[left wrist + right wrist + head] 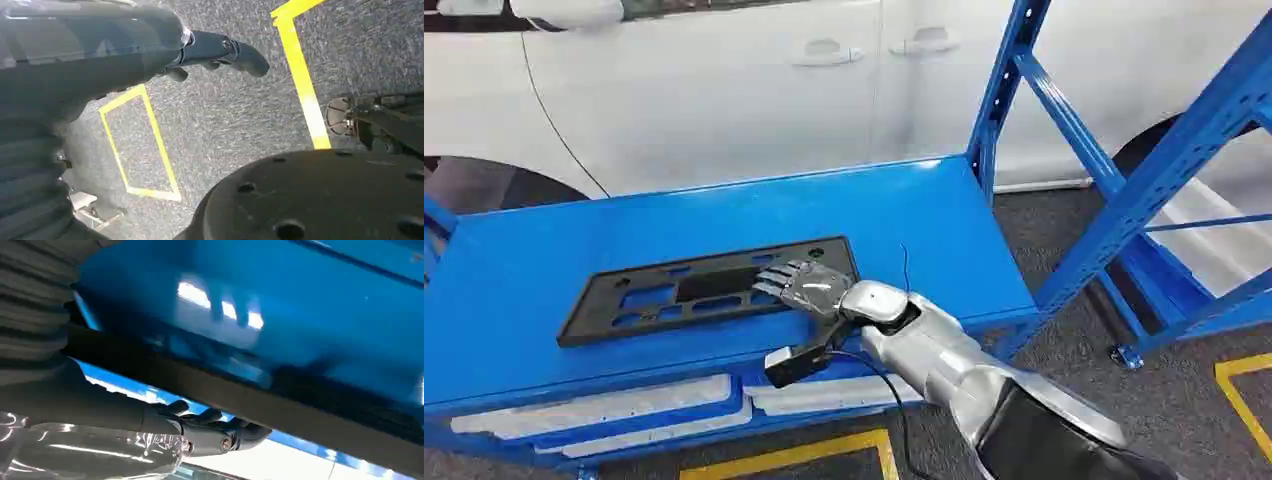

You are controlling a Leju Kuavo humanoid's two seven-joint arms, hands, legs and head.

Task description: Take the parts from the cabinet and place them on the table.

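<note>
Head view is bright and evenly lit, with soft glare across the blue shelf (724, 215) and mild blur throughout. Right wrist view is dimmer and smeared, white reflections on the blue surface. In the left wrist view the floor (225, 120) looks grainy, near parts unfocused.

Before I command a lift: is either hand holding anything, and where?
The right hand rests open on the flat black plastic plate at its right end, not gripping it. The left hand holds nothing.

right hand (809, 287) forward, fingers (774, 283) spread
</note>
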